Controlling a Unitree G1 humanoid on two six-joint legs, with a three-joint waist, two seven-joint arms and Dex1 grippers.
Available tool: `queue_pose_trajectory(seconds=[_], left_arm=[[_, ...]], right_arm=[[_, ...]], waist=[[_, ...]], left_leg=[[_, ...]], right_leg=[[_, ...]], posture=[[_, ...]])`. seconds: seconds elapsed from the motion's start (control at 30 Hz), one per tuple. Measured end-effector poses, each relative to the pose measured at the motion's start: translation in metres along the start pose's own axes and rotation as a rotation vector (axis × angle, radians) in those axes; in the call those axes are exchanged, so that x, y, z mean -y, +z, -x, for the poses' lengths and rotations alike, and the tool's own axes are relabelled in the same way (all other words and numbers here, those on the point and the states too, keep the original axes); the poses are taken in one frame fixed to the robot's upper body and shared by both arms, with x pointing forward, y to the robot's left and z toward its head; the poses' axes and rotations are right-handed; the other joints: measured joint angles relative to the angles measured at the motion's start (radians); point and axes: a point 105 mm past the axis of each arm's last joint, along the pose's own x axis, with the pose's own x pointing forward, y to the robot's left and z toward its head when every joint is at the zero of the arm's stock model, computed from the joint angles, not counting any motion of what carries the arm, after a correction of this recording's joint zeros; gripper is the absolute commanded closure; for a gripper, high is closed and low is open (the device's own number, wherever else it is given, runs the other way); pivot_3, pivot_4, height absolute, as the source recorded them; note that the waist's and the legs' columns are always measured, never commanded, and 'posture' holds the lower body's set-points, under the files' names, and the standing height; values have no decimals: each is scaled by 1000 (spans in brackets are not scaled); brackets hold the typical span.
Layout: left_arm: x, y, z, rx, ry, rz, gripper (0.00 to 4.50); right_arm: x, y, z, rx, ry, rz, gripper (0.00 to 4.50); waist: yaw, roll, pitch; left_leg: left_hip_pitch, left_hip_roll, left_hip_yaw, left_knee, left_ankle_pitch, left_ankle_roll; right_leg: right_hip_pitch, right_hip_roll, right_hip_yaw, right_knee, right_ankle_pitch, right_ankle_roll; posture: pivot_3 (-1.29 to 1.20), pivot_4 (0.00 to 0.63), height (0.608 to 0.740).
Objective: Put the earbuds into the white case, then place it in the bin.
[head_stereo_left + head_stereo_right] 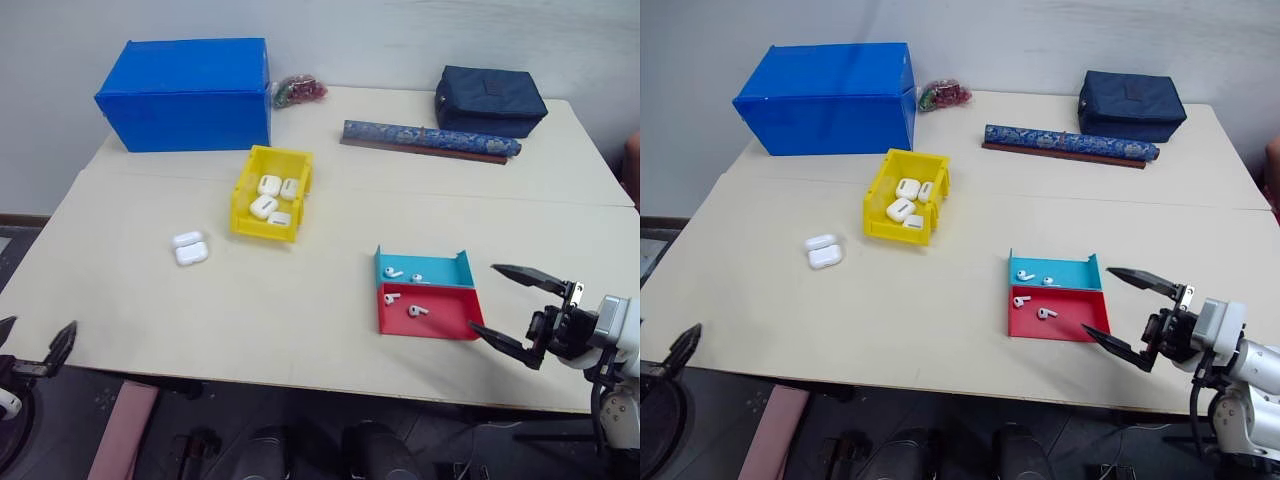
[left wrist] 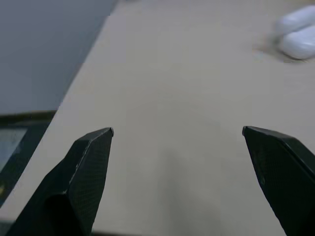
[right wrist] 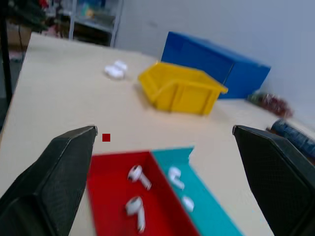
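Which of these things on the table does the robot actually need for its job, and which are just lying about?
Needed:
- earbuds in the red tray and teal tray
- open white case
- yellow bin, already holding four white cases

Lying about:
- big blue box
- navy bag
- patterned blue roll
- red-green bundle

Four earbuds, five white cases, one yellow bin, two trays, one blue box.
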Motion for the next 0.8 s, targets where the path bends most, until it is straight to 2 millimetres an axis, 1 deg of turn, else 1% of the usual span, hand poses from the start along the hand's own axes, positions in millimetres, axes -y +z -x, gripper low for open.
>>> queue_pose_trajectory(seconds=[0.07, 0.1, 0.17, 0.2, 0.3, 0.37, 0.43, 0.5, 0.53, 0.57, 0.63, 0.67, 0.73, 0.8], left_arm=[[-5, -7, 6, -41, 103, 79, 89], [-5, -10, 7, -72, 126, 107, 89], [2, -10, 5, -122, 127, 152, 89], [9, -6, 2, -148, 104, 168, 89], [31, 17, -12, -166, 27, 160, 89], [50, 33, -25, -154, -22, 175, 89], [74, 50, -41, -148, -58, 197, 89], [95, 62, -59, -173, -53, 243, 89], [101, 64, -63, -187, -50, 258, 89], [111, 67, -69, -216, -43, 281, 89], [130, 75, -79, -242, -43, 293, 89], [141, 83, -85, -240, -41, 294, 89], [155, 93, -92, -235, -39, 305, 89], [167, 92, -100, -272, -25, 314, 89]], right_arm=[[0, 4, -6, 51, -6, 22, 0], [-5, 6, -10, 73, 15, 27, 0], [-12, 6, -17, 105, 55, 25, 0], [-16, 6, -20, 119, 72, 22, 0], [-19, 6, -22, 126, 100, 29, 0], [-20, 5, -21, 123, 111, 28, 0], [-20, 2, -19, 114, 116, 15, 0], [-21, -2, -17, 99, 131, -7, 0], [-21, -3, -17, 95, 135, -11, 0], [-21, -3, -16, 89, 138, -14, 0], [-21, -4, -15, 82, 141, -17, 0], [-20, -5, -14, 77, 139, -19, 0], [-20, -6, -13, 74, 136, -22, 0], [-20, -6, -13, 71, 135, -22, 0]], waist=[[3, -3, -1], [3, -4, -2], [4, -4, -2], [4, -4, -2], [2, -4, -2], [3, -4, -2], [3, -4, -2], [5, -4, -2], [6, -4, -2], [6, -4, -2], [1, -5, -2], [1, -5, -2], [1, -5, -2], [2, -5, -2]], left_leg=[[0, 0, -1, 0, 0, 0], [0, 0, -2, 0, 0, 0], [0, 0, -2, 0, 0, -1], [1, 0, -2, 1, 0, -1], [1, 0, -2, 1, 1, -2], [2, 0, -2, 1, 1, -3], [2, 0, -2, 1, 3, -5], [1, -1, -2, 2, 5, -7], [1, -1, -2, 2, 5, -8], [1, -1, -2, 3, 5, -8], [1, -1, -2, 3, 5, -9], [1, -1, -2, 3, 5, -10], [1, -1, -2, 2, 5, -11], [1, 0, -2, 2, 5, -12]], right_leg=[[0, 0, -1, 1, 0, 1], [0, 0, -1, 1, 0, 0], [0, 0, -1, 2, 0, 0], [1, 0, -1, 2, 0, 0], [2, 0, -1, 2, 0, 0], [2, 0, -1, 2, 0, 0], [2, 0, -1, 3, 0, 0], [1, 1, -2, 4, 0, 1], [1, 1, -2, 4, 1, 2], [0, 1, -2, 7, 3, 5], [-1, 2, -1, 8, 4, 7], [-1, 3, -1, 8, 4, 7], [-1, 3, -1, 8, 4, 7], [-2, 4, -1, 8, 4, 7]], posture=[[0, 150, 740], [0, 150, 740], [0, 150, 740], [0, 150, 740], [0, 150, 740], [0, 150, 740], [0, 150, 740], [0, 150, 740], [0, 150, 740], [0, 150, 740], [0, 150, 740], [0, 150, 740], [0, 150, 740], [0, 150, 740]])
